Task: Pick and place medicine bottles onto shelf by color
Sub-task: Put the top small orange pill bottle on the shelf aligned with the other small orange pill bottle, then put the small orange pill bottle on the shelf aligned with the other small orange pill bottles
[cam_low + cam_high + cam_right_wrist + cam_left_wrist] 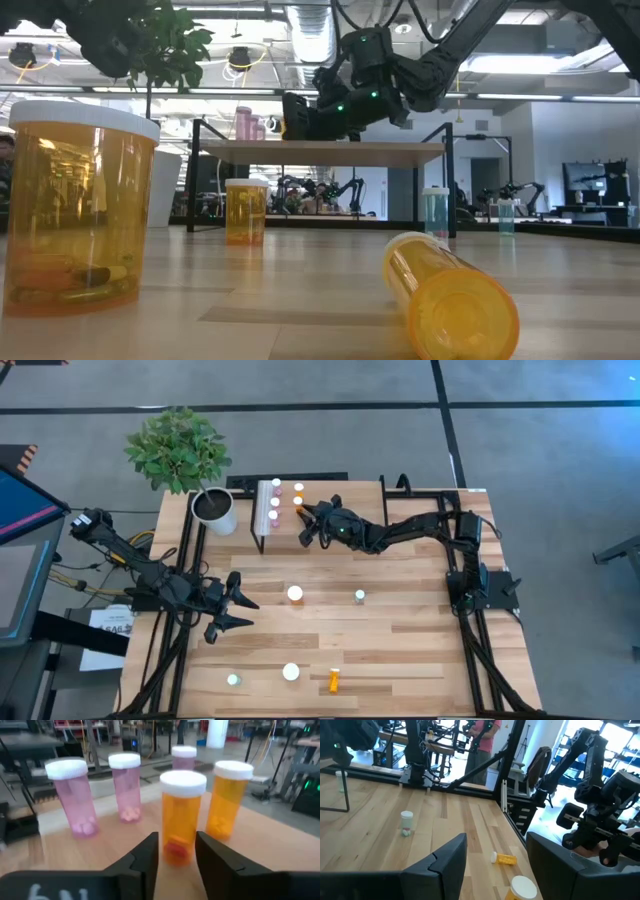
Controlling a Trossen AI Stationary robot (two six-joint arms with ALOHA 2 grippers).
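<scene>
Wrist: right pincer (177,851) straddles orange bottle (181,815) | overhead: hidden

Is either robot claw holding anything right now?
The right gripper straddles an orange bottle's lower body on the shelf; a firm grip cannot be told. The left gripper holds nothing.
</scene>
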